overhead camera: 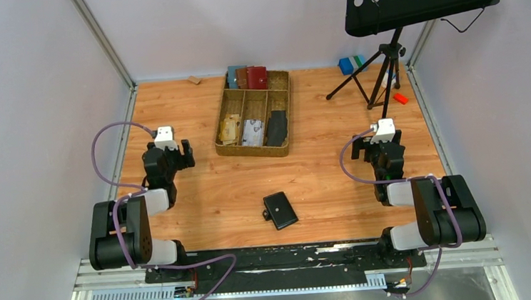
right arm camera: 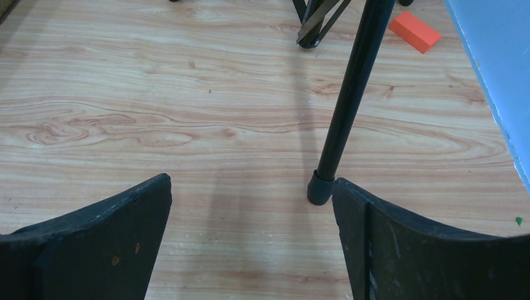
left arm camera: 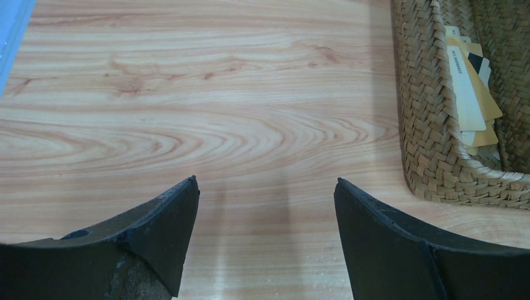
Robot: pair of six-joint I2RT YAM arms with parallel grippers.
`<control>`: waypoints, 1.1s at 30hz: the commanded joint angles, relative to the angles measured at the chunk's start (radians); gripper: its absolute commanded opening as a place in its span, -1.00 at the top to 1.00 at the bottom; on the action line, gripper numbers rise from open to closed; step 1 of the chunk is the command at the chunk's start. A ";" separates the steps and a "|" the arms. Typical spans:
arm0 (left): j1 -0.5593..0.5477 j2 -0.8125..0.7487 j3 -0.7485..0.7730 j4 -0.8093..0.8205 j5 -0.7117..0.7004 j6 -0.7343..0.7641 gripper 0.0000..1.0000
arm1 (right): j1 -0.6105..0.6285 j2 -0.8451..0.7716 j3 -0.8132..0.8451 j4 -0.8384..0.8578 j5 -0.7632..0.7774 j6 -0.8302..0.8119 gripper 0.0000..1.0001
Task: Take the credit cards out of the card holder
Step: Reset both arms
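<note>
The left gripper [left arm camera: 267, 182] and right gripper [right arm camera: 251, 180] are both gaping wide, gripping and touching nothing, with the card holder [overhead camera: 280, 210] lying well apart.

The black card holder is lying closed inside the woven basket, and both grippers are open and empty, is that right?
Not quite. The top view shows the card holder lying closed on the table, nearer the arms than the woven basket, not inside it. The left gripper and the right gripper are open and empty.

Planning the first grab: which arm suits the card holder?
Left, narrowly. The card holder lies about midway, tab leftward; the left hand is unobstructed, a tripod leg crowds the right hand.
</note>
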 commanded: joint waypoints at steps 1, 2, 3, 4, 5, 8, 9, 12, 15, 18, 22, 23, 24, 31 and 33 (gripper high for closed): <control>-0.031 -0.023 -0.026 0.111 -0.034 0.041 -0.70 | 0.003 -0.014 0.013 0.039 -0.010 -0.007 -1.00; -0.033 -0.038 -0.048 0.145 -0.041 0.045 -0.69 | 0.004 -0.014 0.014 0.039 -0.010 -0.006 -1.00; -0.039 -0.049 -0.104 0.244 -0.063 0.039 -0.72 | 0.004 -0.014 0.014 0.039 -0.010 -0.006 -1.00; -0.055 -0.041 -0.174 0.369 -0.118 0.037 -0.80 | 0.003 -0.013 0.015 0.039 -0.010 -0.007 -1.00; -0.062 -0.002 -0.238 0.527 -0.173 0.025 -0.86 | 0.003 -0.014 0.014 0.039 -0.010 -0.007 -1.00; -0.068 -0.035 -0.173 0.337 -0.197 0.040 -0.99 | 0.004 -0.014 0.014 0.038 -0.010 -0.006 -1.00; -0.094 -0.027 -0.180 0.353 -0.212 0.045 -1.00 | 0.003 -0.013 0.015 0.039 -0.011 -0.006 -1.00; -0.105 -0.024 -0.181 0.379 -0.188 0.045 -1.00 | 0.004 -0.013 0.014 0.039 -0.011 -0.006 -1.00; -0.104 -0.014 -0.173 0.368 -0.143 0.079 -1.00 | 0.003 -0.014 0.014 0.039 -0.010 -0.006 -1.00; -0.105 -0.020 -0.168 0.347 -0.136 0.084 -1.00 | 0.003 -0.014 0.014 0.039 -0.011 -0.006 -1.00; -0.104 -0.016 -0.170 0.360 -0.136 0.083 -1.00 | 0.003 -0.014 0.015 0.038 -0.011 -0.006 -1.00; -0.105 -0.016 -0.170 0.360 -0.136 0.083 -1.00 | 0.004 -0.014 0.015 0.038 -0.011 -0.006 -1.00; -0.104 -0.016 -0.171 0.362 -0.136 0.082 -1.00 | 0.003 -0.014 0.015 0.039 -0.010 -0.006 -1.00; -0.105 -0.016 -0.170 0.359 -0.135 0.082 -1.00 | 0.003 -0.014 0.015 0.039 -0.011 -0.007 -1.00; -0.105 -0.015 -0.168 0.357 -0.135 0.083 -1.00 | 0.003 -0.014 0.015 0.039 -0.011 -0.006 -1.00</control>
